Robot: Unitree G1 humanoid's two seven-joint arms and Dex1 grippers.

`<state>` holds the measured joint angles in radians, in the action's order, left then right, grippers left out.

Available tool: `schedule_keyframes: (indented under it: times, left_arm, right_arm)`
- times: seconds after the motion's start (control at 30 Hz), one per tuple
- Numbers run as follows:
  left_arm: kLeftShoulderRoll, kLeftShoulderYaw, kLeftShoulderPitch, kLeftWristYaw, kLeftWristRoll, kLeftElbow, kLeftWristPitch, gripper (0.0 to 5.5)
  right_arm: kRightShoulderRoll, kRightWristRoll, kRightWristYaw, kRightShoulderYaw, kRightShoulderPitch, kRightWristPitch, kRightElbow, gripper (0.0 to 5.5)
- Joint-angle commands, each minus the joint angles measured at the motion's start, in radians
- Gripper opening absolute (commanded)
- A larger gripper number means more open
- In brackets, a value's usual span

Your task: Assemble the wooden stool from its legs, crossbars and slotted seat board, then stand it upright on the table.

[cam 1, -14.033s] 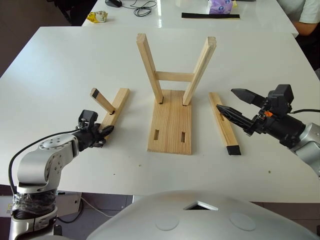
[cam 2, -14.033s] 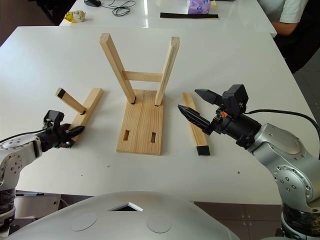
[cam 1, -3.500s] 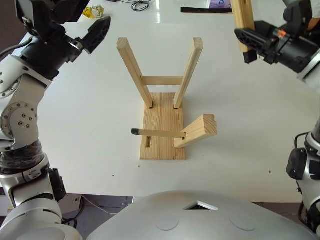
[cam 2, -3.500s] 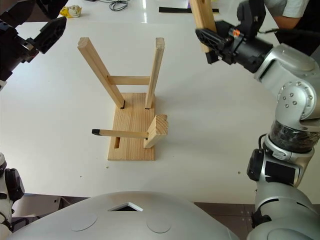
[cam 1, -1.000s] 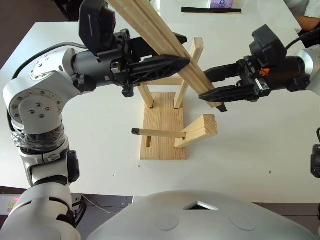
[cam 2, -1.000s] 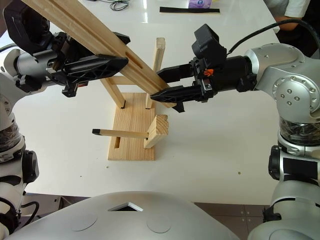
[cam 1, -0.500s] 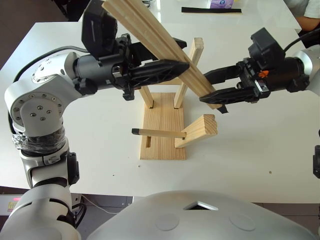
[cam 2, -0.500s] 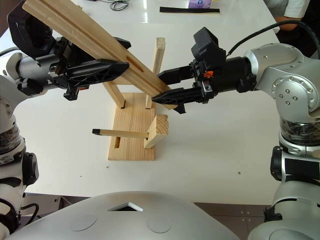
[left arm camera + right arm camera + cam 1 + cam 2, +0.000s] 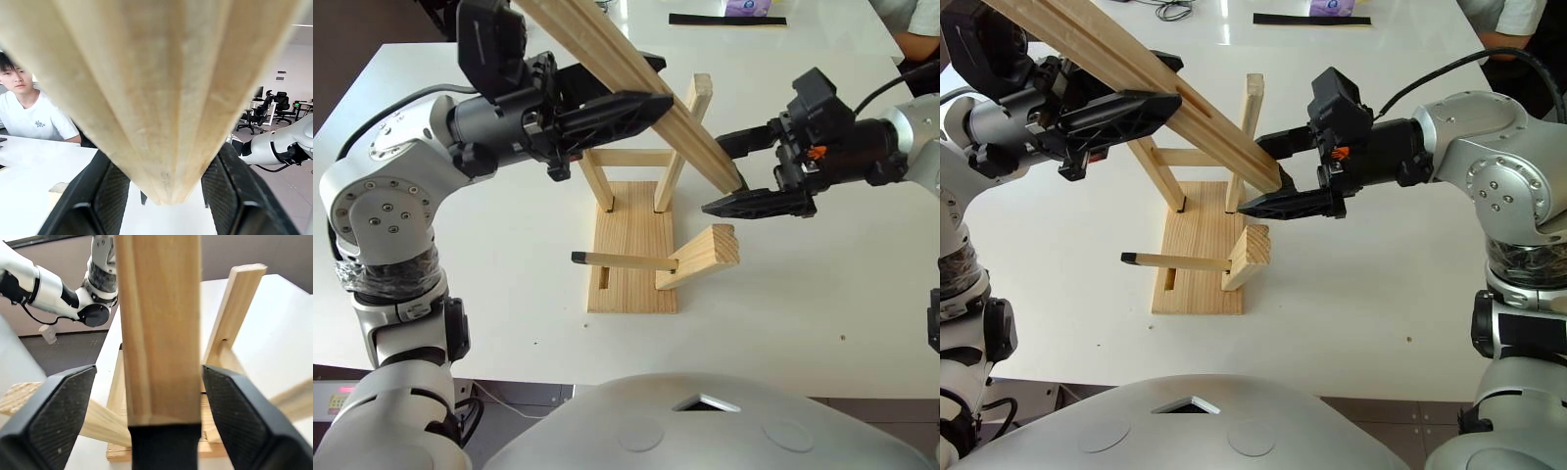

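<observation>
**Left eye view: leg slanting between both grippers**

The left gripper (image 9: 661, 83) is clamping the leg (image 9: 597, 44). Its long axis is sloping down from there into the right gripper (image 9: 715, 176), whose jaws are gaping wide around the lower end, above the seat board (image 9: 631, 235).

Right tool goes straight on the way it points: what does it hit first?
The leg, already between the right tool's open fingers. Beyond it probably the upright frame, depth unclear.

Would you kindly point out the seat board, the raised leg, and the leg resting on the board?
seat board (image 9: 631, 230): left eye view, bare wood mid-board.
raised leg (image 9: 710, 154): left eye view, lower stretch near its end.
resting leg (image 9: 707, 257): left eye view, its broad face.
</observation>
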<state>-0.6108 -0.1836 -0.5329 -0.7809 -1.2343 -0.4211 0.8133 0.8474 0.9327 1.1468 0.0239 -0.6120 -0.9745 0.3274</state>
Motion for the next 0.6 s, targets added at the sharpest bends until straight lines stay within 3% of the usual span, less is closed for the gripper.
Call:
schedule_keyframes:
  times: [0.03,0.2,0.37,0.43,0.6]
  left_arm:
    - [-0.012,-0.029,-0.006,0.021,-0.002,0.008,-0.004,2.06]
    - [-0.024,-0.044,-0.006,0.036,0.015,0.022,-0.008,2.06]
    - [-0.087,-0.090,-0.005,0.040,0.041,0.039,0.003,2.06]
    - [-0.136,-0.122,0.015,0.004,0.067,0.043,-0.008,2.06]
    - [-0.248,-0.149,0.131,-0.138,0.213,0.027,-0.092,2.06]
  right_arm:
    - [0.015,0.187,-0.057,0.268,-0.058,-0.035,-0.096,3.86]
    - [0.017,0.163,-0.074,0.270,-0.001,0.000,-0.060,3.86]
    - [0.041,0.206,-0.136,0.408,0.007,0.003,-0.147,3.86]
    - [0.032,0.224,-0.154,0.445,0.019,0.009,-0.138,3.86]
    - [0.001,0.201,-0.178,0.414,0.126,0.028,-0.038,3.86]
